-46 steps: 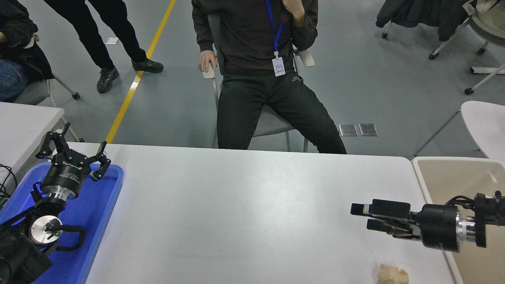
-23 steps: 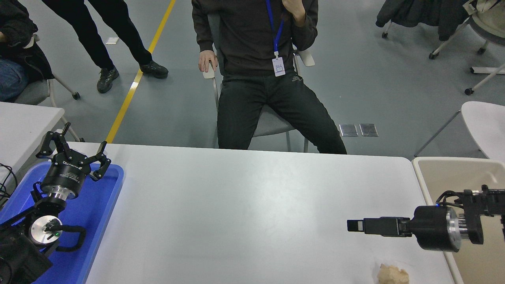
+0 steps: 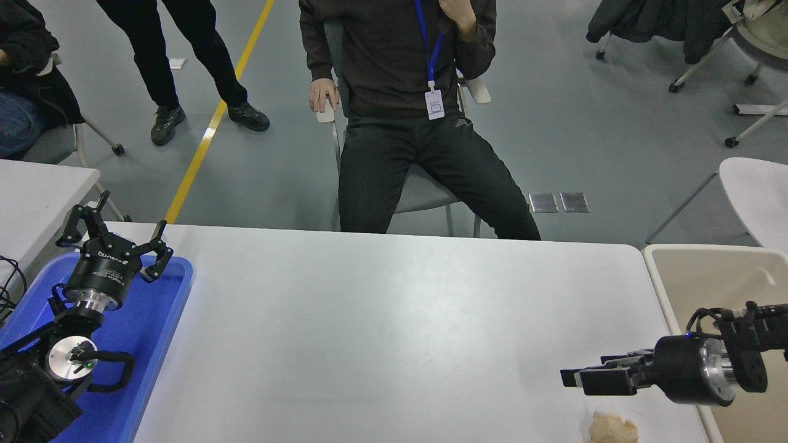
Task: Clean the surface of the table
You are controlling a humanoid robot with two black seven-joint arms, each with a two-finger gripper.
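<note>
The table surface [image 3: 394, 320] is a wide matte white-grey top that fills the lower half of the head view. A small crumpled beige wad [image 3: 612, 428] lies on it at the near right edge. My right gripper [image 3: 578, 379] comes in from the right, held level and pointing left, its fingers slightly apart and empty, just above and a little left of the wad. My left gripper [image 3: 117, 224] is parked open over the blue tray [image 3: 169, 307] at the lower left.
A beige bin [image 3: 708, 277] stands against the table's right edge. A person sits on a chair [image 3: 425, 191] at the far side. Another person's legs [image 3: 184, 67] stand at the top left. A smaller white table [image 3: 37, 191] is at the left.
My right gripper has dropped lower and drawn back to the right, rolling about its wrist, and now hangs close over the wad. The standing person's feet have shifted. The left arm has not moved.
</note>
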